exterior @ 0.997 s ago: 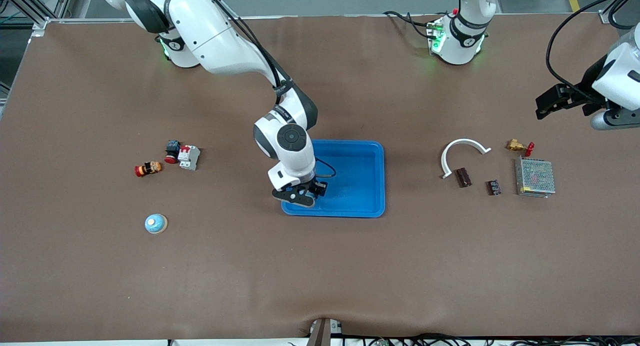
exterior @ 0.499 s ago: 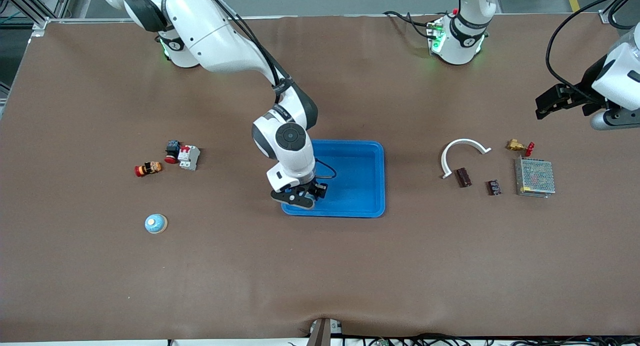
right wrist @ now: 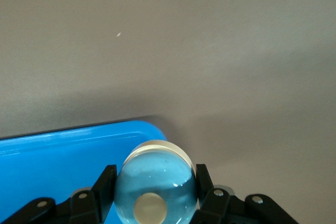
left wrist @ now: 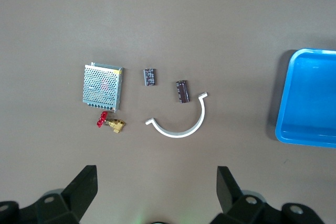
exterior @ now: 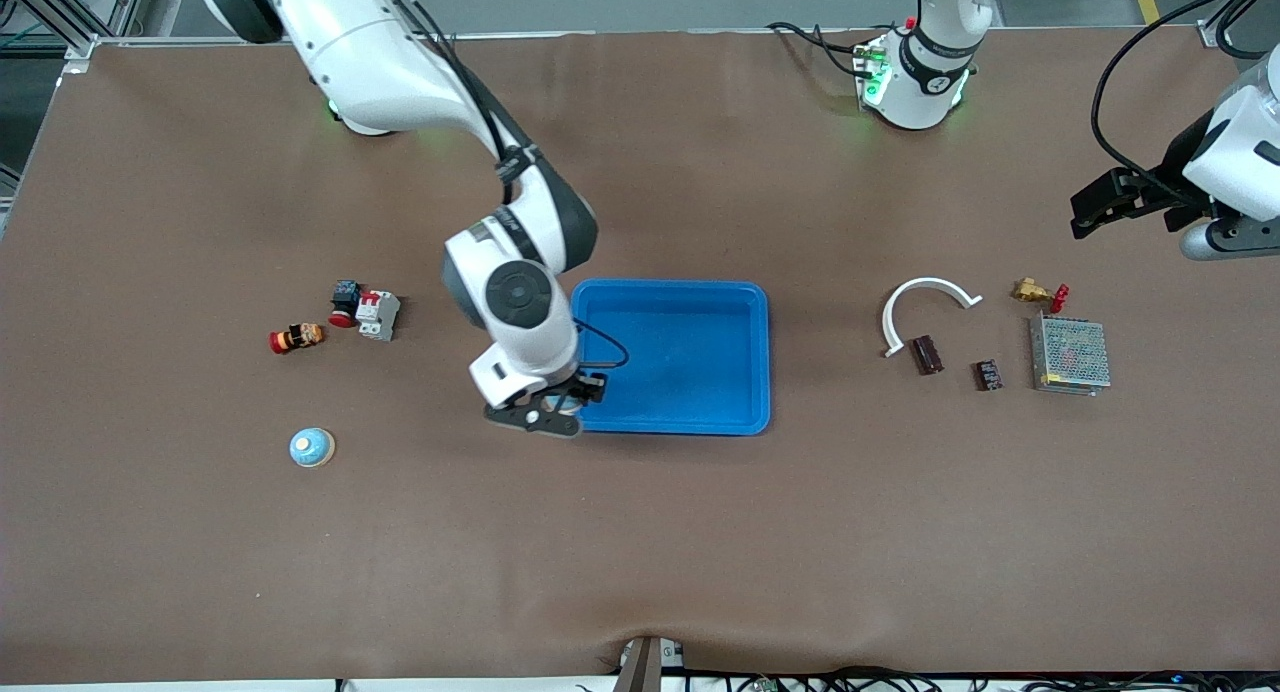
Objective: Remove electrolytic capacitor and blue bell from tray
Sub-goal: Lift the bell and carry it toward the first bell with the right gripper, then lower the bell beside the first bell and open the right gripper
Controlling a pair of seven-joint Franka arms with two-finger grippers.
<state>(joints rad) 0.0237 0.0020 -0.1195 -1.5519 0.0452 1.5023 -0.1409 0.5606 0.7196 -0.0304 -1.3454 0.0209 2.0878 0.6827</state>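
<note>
We've got the blue bell [right wrist: 155, 188] pinched in the right hand [exterior: 548, 412], just over the tray [exterior: 700, 412] corner; next, set it on the tabletop [exterior: 640, 552]. Left hand [left wrist: 157, 198] waits, spread.

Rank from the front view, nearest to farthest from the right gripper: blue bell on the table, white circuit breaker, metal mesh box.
From the right gripper, shut on a bell over the tray's corner:
1. Circuit breaker, toward the right arm's end.
2. Blue bell on the table, same end; these two are close.
3. Mesh box, left arm's end.
</note>
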